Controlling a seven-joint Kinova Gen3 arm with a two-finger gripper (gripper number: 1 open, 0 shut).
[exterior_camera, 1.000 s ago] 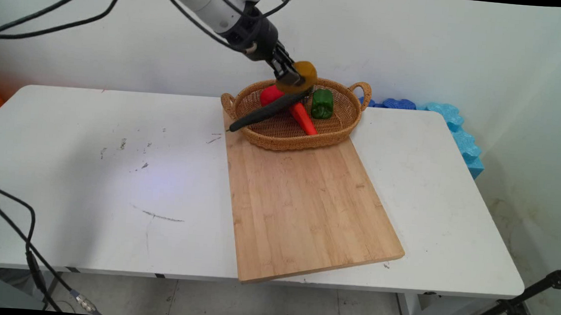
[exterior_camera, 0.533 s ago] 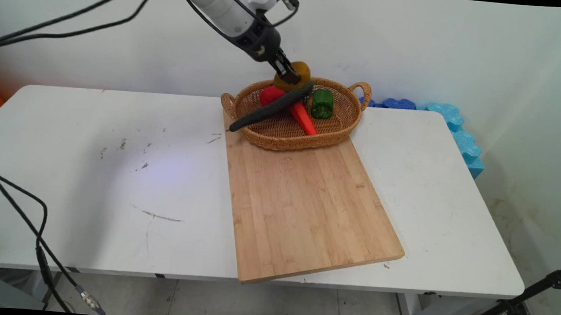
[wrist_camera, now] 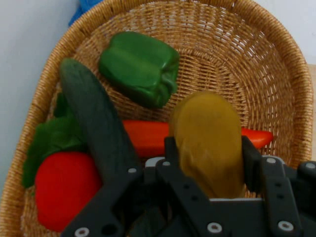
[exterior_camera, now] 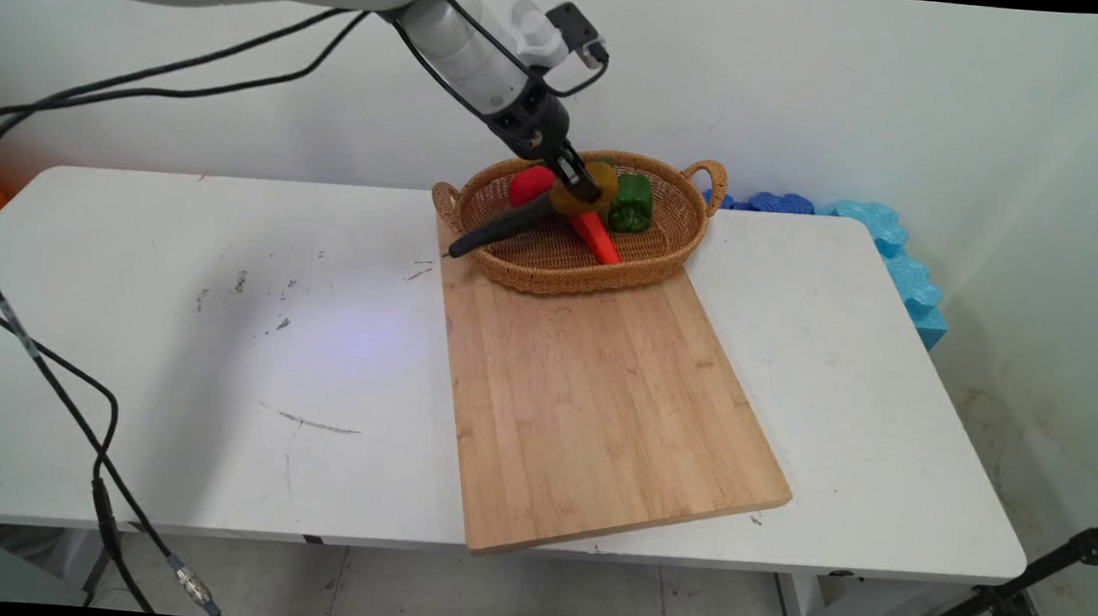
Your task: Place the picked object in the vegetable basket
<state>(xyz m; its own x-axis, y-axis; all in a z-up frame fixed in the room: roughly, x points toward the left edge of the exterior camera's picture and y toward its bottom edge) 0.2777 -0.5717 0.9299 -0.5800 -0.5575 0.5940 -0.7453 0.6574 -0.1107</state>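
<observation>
Claw (wrist_camera: 207, 163) is clamping a potato (wrist_camera: 207, 140), one finger (wrist_camera: 173, 158) pressing each side; in the main view the claw (exterior_camera: 579, 183) is hanging low over the wicker basket (exterior_camera: 679, 245). No writing is showing on anything in either view.

Potato: one, dull yellow-brown, smooth, oblong, standing lengthwise along the fingers, hanging over the basket's middle.

Just under and beyond it, one orange carrot (wrist_camera: 143, 138) is lying across the basket floor. One dark green cucumber (wrist_camera: 96, 123) is crossing over the carrot, its far end poking out over the basket's rim toward the cutting board (exterior_camera: 601, 399). One red tomato (wrist_camera: 61, 190) with a green leafy top is resting beside the cucumber. Farther in, one green bell pepper (wrist_camera: 140, 66) is lying near the wall-side rim.

Basket is sitting on the board's far end, on the white table (exterior_camera: 171, 320). Blue foam (exterior_camera: 891, 250) is lying at the table's far right edge.
</observation>
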